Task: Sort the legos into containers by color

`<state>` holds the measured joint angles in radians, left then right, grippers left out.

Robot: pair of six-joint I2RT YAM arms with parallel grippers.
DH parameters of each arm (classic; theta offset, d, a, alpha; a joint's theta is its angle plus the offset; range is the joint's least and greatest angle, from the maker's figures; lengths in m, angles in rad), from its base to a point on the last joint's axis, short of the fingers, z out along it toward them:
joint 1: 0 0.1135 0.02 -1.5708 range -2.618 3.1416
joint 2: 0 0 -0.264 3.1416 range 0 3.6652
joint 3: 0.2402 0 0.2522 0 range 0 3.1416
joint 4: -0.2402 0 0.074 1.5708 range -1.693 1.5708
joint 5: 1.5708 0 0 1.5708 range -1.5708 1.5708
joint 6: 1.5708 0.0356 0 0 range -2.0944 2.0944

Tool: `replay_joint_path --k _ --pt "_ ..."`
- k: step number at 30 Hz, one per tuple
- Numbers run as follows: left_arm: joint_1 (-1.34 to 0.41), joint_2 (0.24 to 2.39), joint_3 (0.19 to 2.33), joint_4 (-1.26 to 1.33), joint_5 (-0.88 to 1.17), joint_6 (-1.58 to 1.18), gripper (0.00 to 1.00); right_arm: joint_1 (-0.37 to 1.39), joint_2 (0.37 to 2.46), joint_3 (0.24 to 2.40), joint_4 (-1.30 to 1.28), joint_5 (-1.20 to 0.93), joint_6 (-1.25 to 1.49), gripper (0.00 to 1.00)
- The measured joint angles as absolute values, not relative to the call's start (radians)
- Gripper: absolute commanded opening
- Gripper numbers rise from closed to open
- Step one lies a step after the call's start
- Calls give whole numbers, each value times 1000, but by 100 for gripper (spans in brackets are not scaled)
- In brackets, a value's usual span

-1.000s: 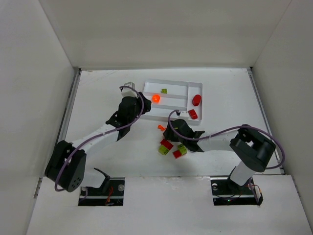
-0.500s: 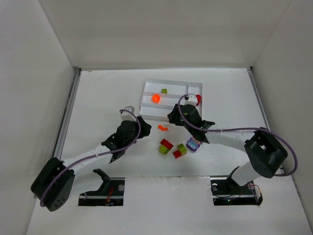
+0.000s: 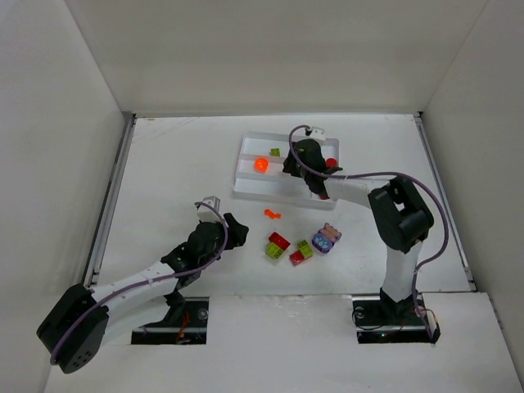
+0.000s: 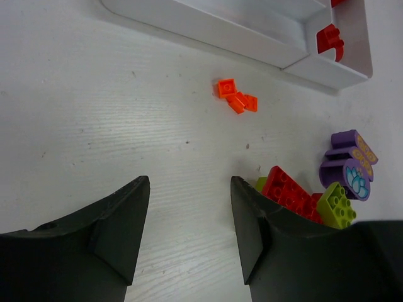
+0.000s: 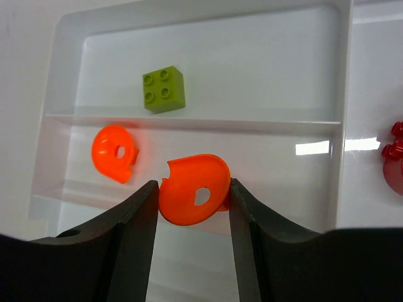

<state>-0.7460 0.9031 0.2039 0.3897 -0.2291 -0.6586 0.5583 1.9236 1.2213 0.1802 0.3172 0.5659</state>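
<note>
The white tray (image 3: 254,192) holds an orange round piece (image 3: 261,164) in its middle slot, a lime green brick (image 3: 275,151) in the far slot and a red piece (image 3: 331,163) in the end slot. My right gripper (image 3: 304,155) hangs over the tray, opening around a second orange round piece (image 5: 194,189) above the middle slot (image 5: 271,157). Loose legos lie on the table: small orange bits (image 4: 236,100), a red brick (image 4: 289,189), lime green bricks (image 3: 273,250) and a purple piece (image 4: 346,163). My left gripper (image 4: 189,189) is open over bare table, just left of that pile.
White walls enclose the table on three sides. The right arm's forearm (image 3: 352,187) lies across the tray's end slot. A purple cable loops off each arm.
My right gripper has gone from the loose pile up to the tray, carrying the orange round piece. The left arm has drawn back from the tray toward the near left and opened wider.
</note>
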Motion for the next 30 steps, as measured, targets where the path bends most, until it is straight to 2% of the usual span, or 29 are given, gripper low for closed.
replay_joint_path --k 6,10,13,16,19,22,23,25,30 --pt "-765 918 194 437 -236 -656 51 558 1968 1273 142 337 556 73" --pt "-771 938 194 453 -236 -655 51 559 1956 1279 142 361 543 76" --pt "-772 949 194 455 -237 -655 51 569 1895 1219 147 369 533 64" --pt "-770 960 194 463 -237 -655 51 613 1742 1061 168 374 510 45" --pt "-770 984 194 468 -237 -655 51 717 1548 880 179 370 491 40" --pt "-771 1006 196 468 -237 -655 51 859 1394 739 186 351 485 50" --pt "-771 1013 197 467 -237 -655 51 907 1354 701 181 342 486 59" --pt "-770 1019 200 467 -236 -655 51 994 1290 639 163 330 488 71" --pt "-771 1019 229 446 -236 -657 51 1089 1246 582 112 313 470 83"
